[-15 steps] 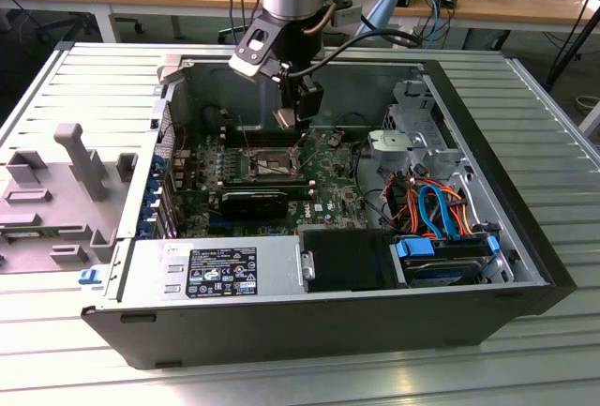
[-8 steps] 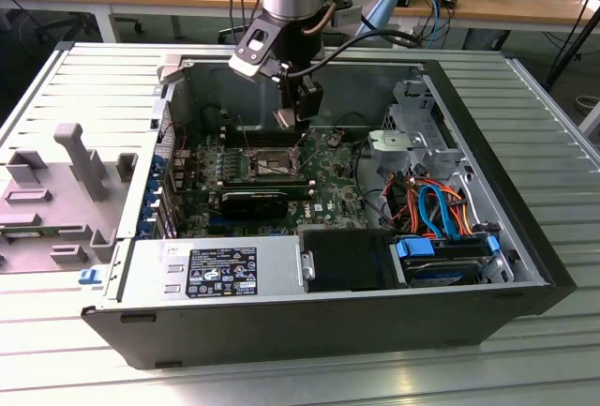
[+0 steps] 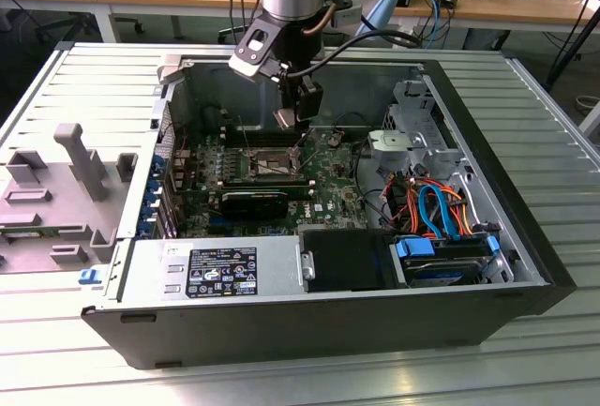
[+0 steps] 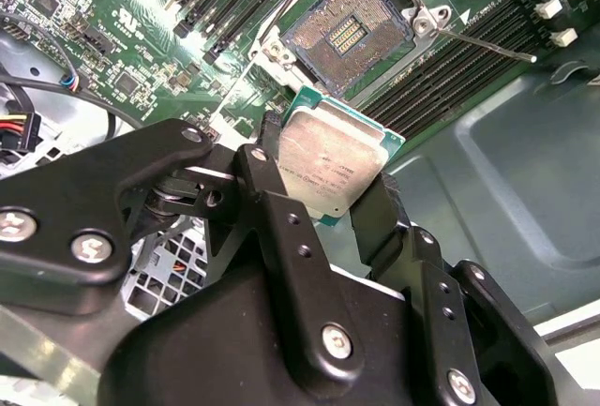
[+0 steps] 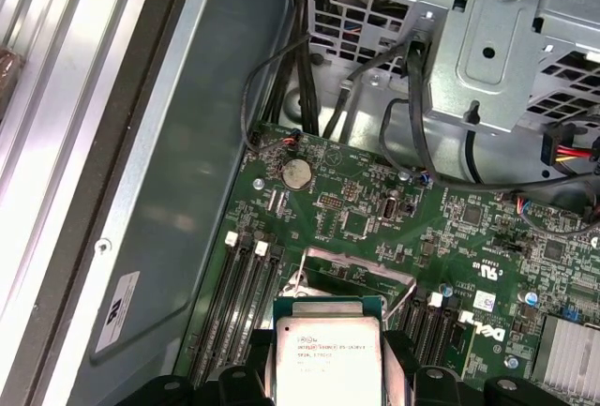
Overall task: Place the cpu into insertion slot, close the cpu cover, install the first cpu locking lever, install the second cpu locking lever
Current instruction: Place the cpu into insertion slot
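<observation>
My gripper (image 3: 302, 117) hangs inside the open computer case, shut on the cpu (image 4: 328, 167), a flat square chip with a dull silver top and green edge. Both wrist views show the chip (image 5: 326, 354) pinched by its sides between the two black fingers (image 4: 281, 209). The insertion slot (image 4: 345, 35) lies open just beyond the chip, its dark pin field bare. In the exterior view the insertion slot (image 3: 270, 160) sits slightly lower-left of the gripper. The silver cpu cover (image 5: 359, 268) stands raised behind the chip. A thin locking lever (image 4: 487, 43) juts out beside the socket.
Long black memory slots (image 4: 450, 64) flank the socket. A black heatsink block (image 3: 255, 204) lies in front of it. A metal drive cage (image 3: 412, 139) and orange and blue cables (image 3: 436, 209) fill the exterior view's right. A power supply (image 3: 216, 270) sits along the front.
</observation>
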